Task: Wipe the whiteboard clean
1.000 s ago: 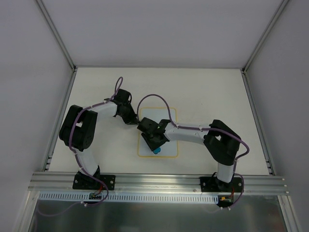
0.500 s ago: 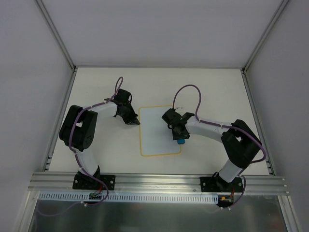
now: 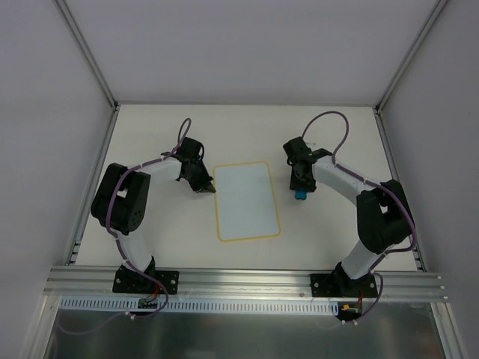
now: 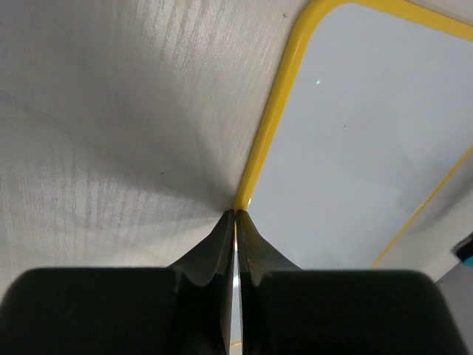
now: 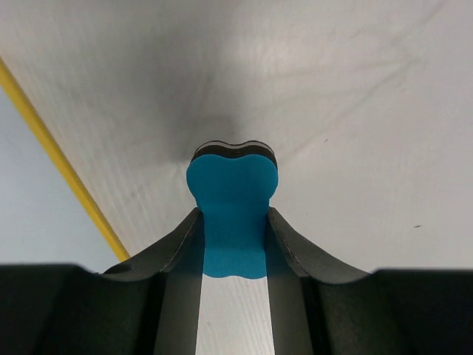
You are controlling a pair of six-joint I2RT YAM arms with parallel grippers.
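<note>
The whiteboard lies flat mid-table, white with a yellow rim and no writing visible. My left gripper is shut, its tips pressed at the board's left rim near the far left corner. My right gripper is shut on the small blue eraser, off the board to its right over the tabletop. In the right wrist view the blue eraser sits between the fingers, its tip clear above the tabletop, with the board's yellow rim at the left.
The cream tabletop is bounded by white walls and metal posts. A metal rail runs along the near edge with both arm bases on it.
My right arm has swung right and away with the eraser, from over the board's near part to the bare tabletop beside its far right corner. The left gripper has stayed at the rim.
</note>
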